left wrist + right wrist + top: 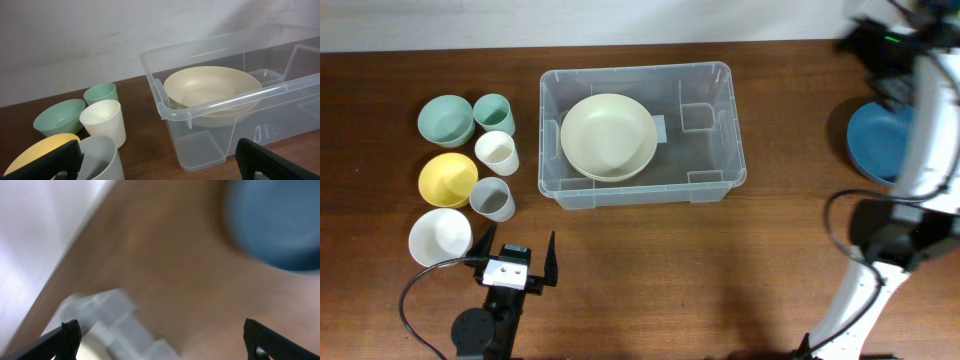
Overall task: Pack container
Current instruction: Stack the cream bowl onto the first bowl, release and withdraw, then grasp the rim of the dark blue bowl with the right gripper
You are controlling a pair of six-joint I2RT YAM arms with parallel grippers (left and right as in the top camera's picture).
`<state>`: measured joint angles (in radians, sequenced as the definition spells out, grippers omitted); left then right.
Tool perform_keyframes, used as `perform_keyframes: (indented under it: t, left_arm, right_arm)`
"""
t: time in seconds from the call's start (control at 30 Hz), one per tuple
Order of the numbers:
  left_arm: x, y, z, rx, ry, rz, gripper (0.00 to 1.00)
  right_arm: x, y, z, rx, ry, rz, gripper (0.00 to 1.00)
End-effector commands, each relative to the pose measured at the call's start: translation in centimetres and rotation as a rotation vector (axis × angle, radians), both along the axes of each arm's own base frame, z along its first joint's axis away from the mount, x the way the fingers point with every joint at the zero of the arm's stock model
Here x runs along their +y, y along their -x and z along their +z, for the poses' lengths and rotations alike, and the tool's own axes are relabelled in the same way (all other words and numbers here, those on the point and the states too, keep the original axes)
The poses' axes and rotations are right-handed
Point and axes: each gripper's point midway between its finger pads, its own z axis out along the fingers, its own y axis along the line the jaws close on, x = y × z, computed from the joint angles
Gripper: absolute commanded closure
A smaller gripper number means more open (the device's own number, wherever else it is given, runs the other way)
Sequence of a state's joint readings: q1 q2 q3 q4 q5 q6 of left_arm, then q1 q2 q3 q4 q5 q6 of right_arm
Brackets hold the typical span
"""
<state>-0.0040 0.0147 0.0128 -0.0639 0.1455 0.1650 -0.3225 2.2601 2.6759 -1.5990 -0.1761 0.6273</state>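
Note:
The container [705, 152] is a clear plastic bin at the middle back of the table, with a cream bowl [608, 137] inside its left half. In the left wrist view the container's rim [225, 102] and the cream bowl [212, 90] are ahead to the right. My left gripper [518, 258] rests open near the front left, with nothing between its fingers. My right gripper [162, 340] is open and empty, blurred with motion, high over the table between the container's corner [100, 317] and a blue plate [275, 225].
Left of the bin stand a green bowl [445, 120], green cup [494, 113], white cup [496, 152], yellow bowl [447, 179], grey cup [491, 198] and white bowl [440, 236]. The blue plate [875, 140] lies at the far right, partly under the right arm [925, 120].

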Motion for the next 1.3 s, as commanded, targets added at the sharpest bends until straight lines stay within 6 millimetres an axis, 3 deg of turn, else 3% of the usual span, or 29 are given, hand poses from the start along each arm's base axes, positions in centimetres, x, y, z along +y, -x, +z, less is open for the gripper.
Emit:
perform_keyframes:
  t: [0.0, 0.13, 0.27, 0.47, 0.63, 0.97, 1.27]
  left_arm:
    - [0.2, 0.0, -0.1, -0.002, -0.009, 0.009, 0.0]
    - [0.2, 0.0, -0.1, -0.002, -0.009, 0.009, 0.0]
    - [0.2, 0.0, -0.1, -0.002, -0.009, 0.009, 0.0]
    - [0.2, 0.0, -0.1, -0.002, -0.009, 0.009, 0.0]
    - [0.2, 0.0, -0.1, -0.002, -0.009, 0.009, 0.0]
    - [0.2, 0.0, -0.1, -0.002, -0.009, 0.009, 0.0]
    - [0.2, 0.0, -0.1, -0.002, -0.009, 0.009, 0.0]
  right_arm:
    - [-3.5, 2.8, -1.3, 0.083, -0.051, -0.152, 0.01]
    - [-6.8, 5.4, -4.0, 0.182, -0.097, -0.248, 0.01]
    - [-8.5, 7.6, -7.6, 0.284, -0.152, -0.34, 0.01]
    - [-9.5, 9.5, -13.3, 0.392, -0.231, -0.494, 0.01]
    - [-10.5, 10.1, -16.5, 0.413, -0.198, -0.513, 0.01]
    - [-13.3, 11.1, -18.5, 0.438, -0.045, -0.653, 0.01]
    - [-13.6, 10.3, -21.4, 0.389, -0.043, -0.649, 0.01]
